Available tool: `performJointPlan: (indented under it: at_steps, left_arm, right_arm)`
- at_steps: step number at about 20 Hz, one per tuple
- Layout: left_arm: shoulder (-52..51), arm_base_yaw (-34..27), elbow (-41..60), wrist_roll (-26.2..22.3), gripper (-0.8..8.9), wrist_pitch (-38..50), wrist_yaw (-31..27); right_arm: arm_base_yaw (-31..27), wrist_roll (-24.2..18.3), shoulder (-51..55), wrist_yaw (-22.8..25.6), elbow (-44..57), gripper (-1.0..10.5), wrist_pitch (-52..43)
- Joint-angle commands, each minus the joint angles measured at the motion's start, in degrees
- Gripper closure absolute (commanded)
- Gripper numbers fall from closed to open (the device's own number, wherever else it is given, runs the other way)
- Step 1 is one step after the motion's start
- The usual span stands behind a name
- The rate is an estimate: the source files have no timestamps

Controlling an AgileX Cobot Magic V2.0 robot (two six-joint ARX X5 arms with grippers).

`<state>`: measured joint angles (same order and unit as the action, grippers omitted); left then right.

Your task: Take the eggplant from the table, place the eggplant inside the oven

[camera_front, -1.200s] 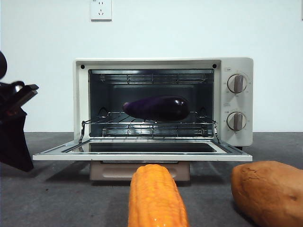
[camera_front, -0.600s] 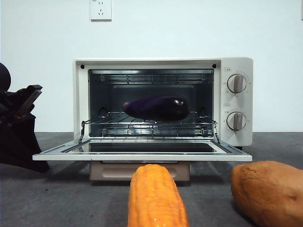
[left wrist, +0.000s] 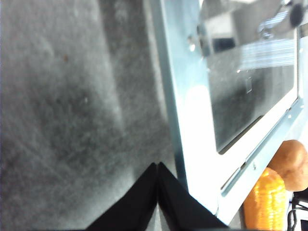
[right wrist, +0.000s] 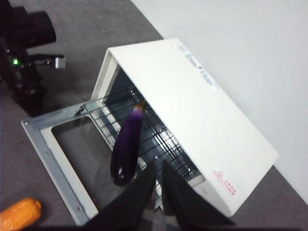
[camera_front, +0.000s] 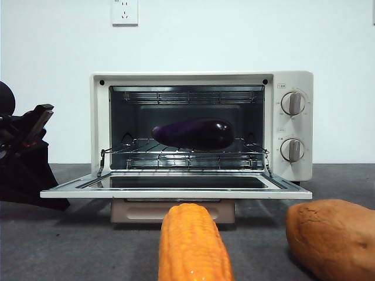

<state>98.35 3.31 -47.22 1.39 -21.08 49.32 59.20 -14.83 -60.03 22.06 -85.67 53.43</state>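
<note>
We find the eggplant (camera_front: 193, 133) lying lengthwise on the wire rack (camera_front: 184, 153) inside the oven (camera_front: 202, 126), so the placing step looks done. The oven door (camera_front: 176, 188) hangs open and flat. Our left gripper (left wrist: 158, 169) sits low over the table (camera_front: 70, 246) just beside the door's left edge, its jaws pressed together and empty. Our right gripper (right wrist: 159, 169) hovers high above the oven, jaws nearly together, holding nothing. If closing follows, we judge the left gripper must get under the door's edge and lift. The corn cob (camera_front: 193, 243) and sweet potato (camera_front: 334, 237) lie in front.
</note>
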Motion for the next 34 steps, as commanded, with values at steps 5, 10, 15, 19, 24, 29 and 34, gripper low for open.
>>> performJointPlan:
  at_steps: [5, 10, 15, 19, 24, 29, 34]
  left_arm:
    - [1.03, -0.81, -0.39, -0.72, 8.08, 2.95, 8.61]
    - [1.01, -2.47, -2.01, -0.44, 8.07, 2.91, 14.88]
    - [1.01, -4.81, -6.73, 2.05, 8.07, 2.86, 21.88]
    - [1.01, -6.58, -14.03, 7.69, 8.07, 2.75, 24.59]
    - [-1.11, -7.58, -25.62, 9.49, 8.07, -5.38, 24.81]
    - [-12.35, -6.38, -28.89, -1.51, 8.07, -18.21, 5.86]
    - [-24.94, -2.40, -28.35, -4.79, 8.07, -21.24, -15.82]
  right_arm:
    - [0.68, 2.91, -0.42, -0.22, -0.98, 9.4, 2.69]
    - [0.68, 5.31, -0.09, -0.28, -0.98, 9.4, 6.21]
    - [0.68, 8.61, -0.11, -6.14, -0.92, 9.4, 9.29]
    - [0.68, 9.86, -0.17, -14.64, -0.76, 9.4, 10.51]
    - [0.68, 7.91, -0.22, -21.29, 3.82, 9.4, 7.76]
    - [-0.68, 1.73, -0.22, -17.40, 14.56, 9.4, 5.14]
    - [-8.55, 1.90, -0.22, -6.40, 25.55, 9.4, -0.37]
